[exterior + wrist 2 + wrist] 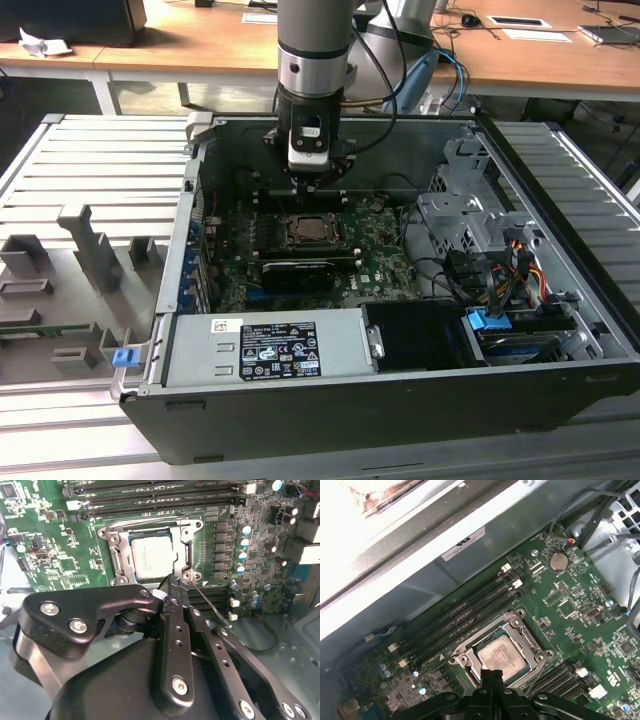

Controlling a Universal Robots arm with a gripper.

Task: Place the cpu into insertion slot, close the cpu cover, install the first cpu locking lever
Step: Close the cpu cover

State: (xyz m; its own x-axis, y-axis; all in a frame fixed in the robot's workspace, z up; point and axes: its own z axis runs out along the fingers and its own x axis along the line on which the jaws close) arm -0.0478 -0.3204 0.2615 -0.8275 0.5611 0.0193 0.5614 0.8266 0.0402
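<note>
Fingertips [169, 586] of the tool [172, 582] are pressed together with nothing between them, at the near corner of the insertion slot [107, 532]; whether they touch it I cannot tell. A thin metal lever [212, 607] runs out slantwise from this same corner. The cpu [150, 555] lies flat inside the slot, its tan-silver face up, and the cpu cover [187, 542] is down around it, so the face shows through the window. Beyond it, long black memory slots [150, 502] cross the green circuit board [65, 570]. In the exterior view the arm stands upright over the open computer case [400, 150], which rests on a ribbed grey bench [100, 170].
</note>
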